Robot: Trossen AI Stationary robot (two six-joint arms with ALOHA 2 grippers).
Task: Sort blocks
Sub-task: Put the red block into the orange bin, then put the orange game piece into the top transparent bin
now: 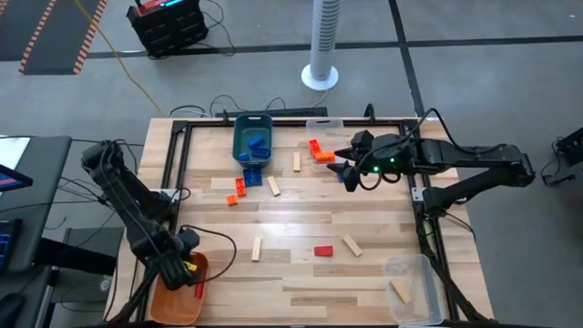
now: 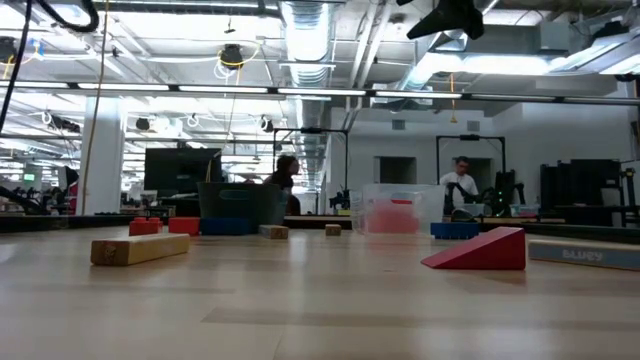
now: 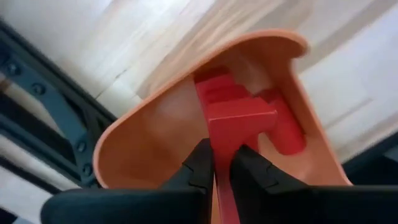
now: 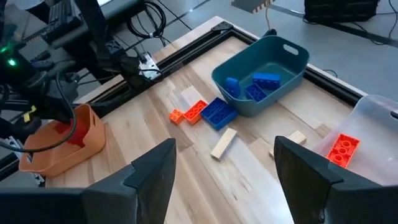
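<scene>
While hovering over the orange bin [image 1: 173, 301] at seven o'clock, pinching a red block [image 3: 239, 121] in the left gripper [image 3: 222, 163].
Spreading wide above the table [image 1: 301, 273] at two o'clock: right gripper [image 4: 227, 165]; lying scattered mid-table, wooden, orange and blue blocks [image 4: 217, 112]; sitting in the teal bin [image 4: 264, 74] at twelve, more blue ones.

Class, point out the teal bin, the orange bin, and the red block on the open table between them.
teal bin [image 1: 239, 138]: high view, on its left wall.
orange bin [image 1: 165, 302]: high view, on its bare floor near the left rim.
red block [image 1: 323, 251]: high view, on its top face.
</scene>
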